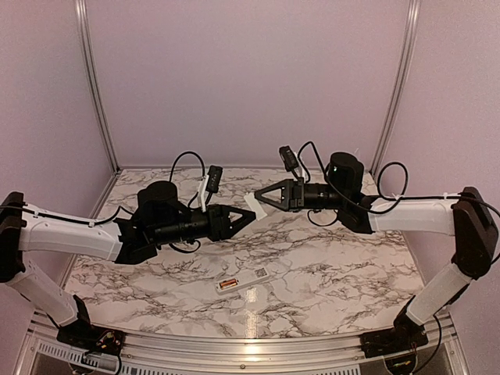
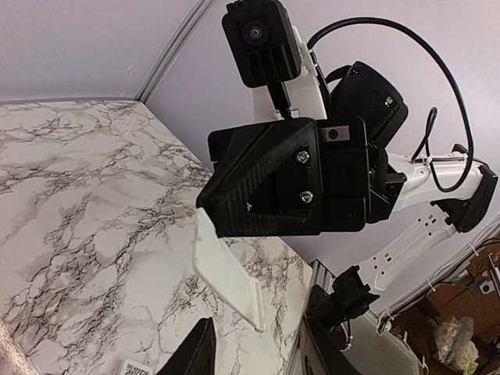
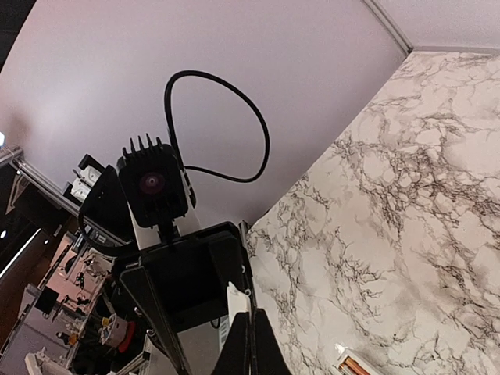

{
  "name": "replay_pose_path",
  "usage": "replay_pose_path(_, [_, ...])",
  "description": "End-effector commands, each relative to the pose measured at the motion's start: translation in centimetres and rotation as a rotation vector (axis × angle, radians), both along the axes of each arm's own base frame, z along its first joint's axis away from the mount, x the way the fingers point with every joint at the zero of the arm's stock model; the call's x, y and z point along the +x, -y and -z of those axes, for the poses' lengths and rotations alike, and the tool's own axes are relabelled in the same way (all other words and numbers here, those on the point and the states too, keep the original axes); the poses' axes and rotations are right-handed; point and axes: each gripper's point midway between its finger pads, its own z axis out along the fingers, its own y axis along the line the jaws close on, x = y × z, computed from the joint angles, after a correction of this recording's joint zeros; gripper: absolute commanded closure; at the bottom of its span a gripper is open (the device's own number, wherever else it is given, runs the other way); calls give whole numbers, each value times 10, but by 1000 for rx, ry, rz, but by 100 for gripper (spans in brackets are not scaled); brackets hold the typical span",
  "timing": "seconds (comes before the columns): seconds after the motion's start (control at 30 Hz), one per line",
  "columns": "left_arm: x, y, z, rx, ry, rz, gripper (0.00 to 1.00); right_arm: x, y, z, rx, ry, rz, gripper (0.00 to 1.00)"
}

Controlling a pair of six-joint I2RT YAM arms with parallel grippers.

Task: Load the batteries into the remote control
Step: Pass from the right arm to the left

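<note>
The remote control [image 1: 242, 279] lies on the marble table, bay side up, with reddish-orange batteries [image 1: 227, 284] in its left end. They also show at the bottom of the right wrist view, batteries [image 3: 353, 366] in the remote [image 3: 344, 354]. A thin white cover plate [image 1: 254, 205] hangs in the air between both arms. My right gripper [image 1: 261, 198] is shut on its upper end, seen as plate [image 3: 237, 301] in gripper [image 3: 251, 319]. My left gripper [image 2: 254, 355] is open, its fingers either side of the plate's lower end [image 2: 234, 285], with gaps showing.
Both arms meet above the table's middle, well over the remote. The right wrist camera and cable [image 2: 258, 39] face the left one. Purple walls and metal posts [image 1: 94, 86] close the back and sides. A printed code label [image 2: 139, 367] shows at the bottom edge.
</note>
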Motion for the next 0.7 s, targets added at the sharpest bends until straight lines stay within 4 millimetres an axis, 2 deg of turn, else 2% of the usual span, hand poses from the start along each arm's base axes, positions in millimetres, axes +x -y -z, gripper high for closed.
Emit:
replay_pose_path(0.0, [4,9,-21,-75,22,0,64,-4,-1,-28,52,48,5,100])
replay_pose_path(0.2, [6,17,-24,-85,41,4,76,-6,-5,-26,52,38,4,100])
replay_pose_path(0.37, [6,18,-25,-77,66,7,99,-5,-5,-28,52,38,8,99])
replay_pose_path(0.5, [12,9,-22,16,124,-45,100,1,2,-29,8,43,37,72])
replay_pose_path(0.53, [15,6,-21,59,153,-69,100,3,5,-29,-4,44,49,67])
replay_pose_path(0.57, [20,2,-17,125,199,-101,100,5,9,-29,-18,45,62,64])
replay_pose_path(0.67, [34,-16,-8,343,321,-234,100,6,17,-25,-76,29,86,61])
